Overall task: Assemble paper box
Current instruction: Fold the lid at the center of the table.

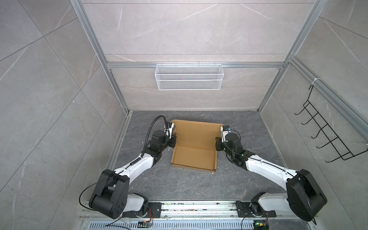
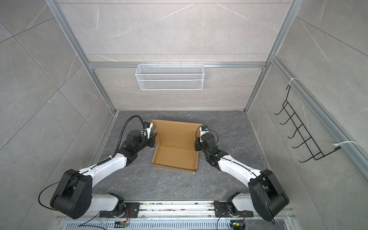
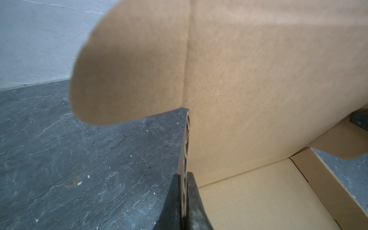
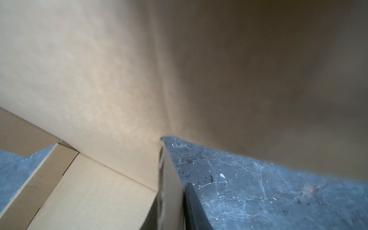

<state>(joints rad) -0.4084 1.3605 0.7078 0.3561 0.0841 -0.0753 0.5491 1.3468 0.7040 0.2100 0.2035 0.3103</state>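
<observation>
Holding the paper box (image 1: 194,157) by its side walls, lid (image 1: 197,132) up
Sits mid tabletop (image 1: 179,185) between the arms. Pinched on the left wall's corrugated edge by the left gripper (image 3: 184,199), pressed together; flanked at the right wall by the right gripper (image 4: 177,196), one finger (image 4: 194,201) outside, other hidden, so cannot tell if clamped. Could twist under a one-sided pull, dent under a hard squeeze, or leave the rounded flap (image 3: 127,69) outside on closing

The paper box (image 1: 194,157) with its raised lid (image 1: 197,133) blocks the middle; bare tabletop (image 1: 179,185) in front lies open.
</observation>
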